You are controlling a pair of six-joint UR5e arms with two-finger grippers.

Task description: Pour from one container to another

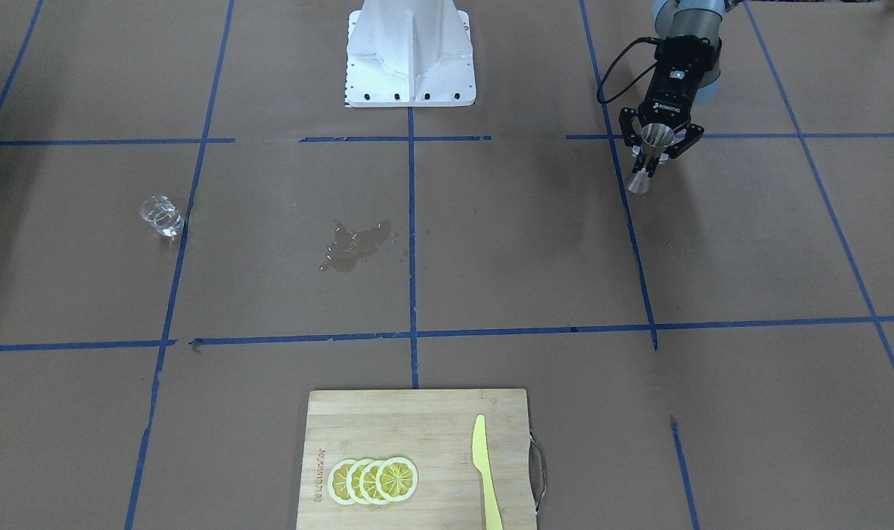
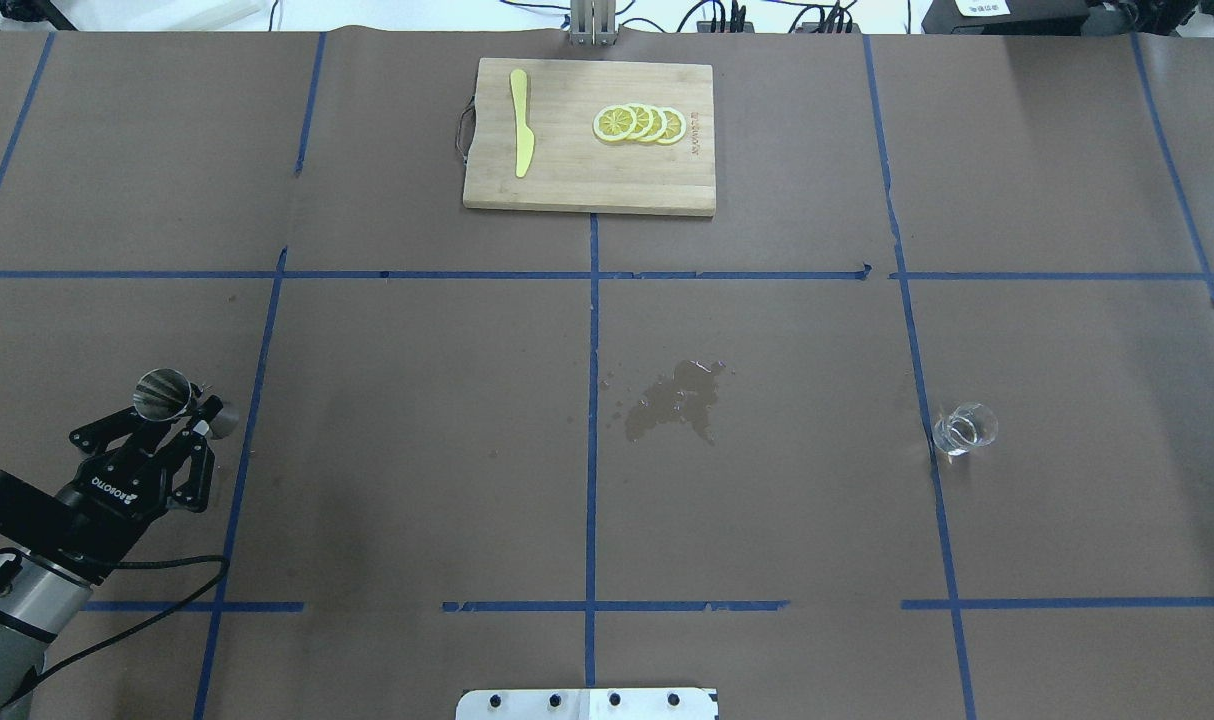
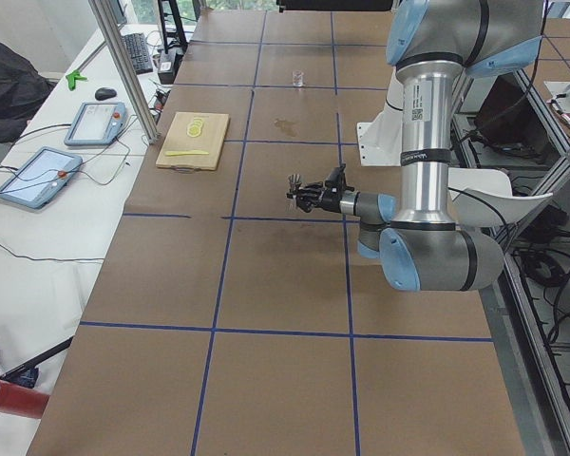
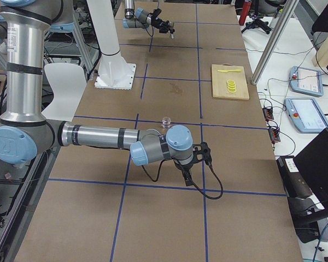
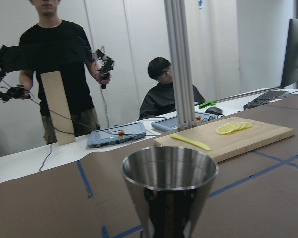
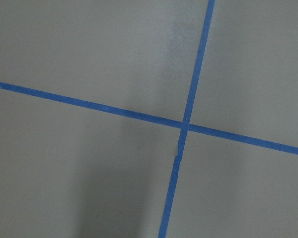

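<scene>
The steel jigger (image 2: 163,393) is clamped at its waist by the left gripper (image 2: 192,415), on which "ROBOTIQ" is read. A wet spill (image 2: 679,398) is noted at centre, and the glass cup (image 2: 964,429) is seen upright well to the right. The opening of the right gripper (image 4: 187,179) cannot be told.

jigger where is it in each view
Front-facing: jigger upper right, in the left gripper.
Overhead: lower left.
Exterior left: centre, small.
Exterior right: top, left of centre, tiny.
Left wrist: bottom centre, close.
Right wrist: not in it.
Landmark: cutting board, in all but right wrist.
</scene>
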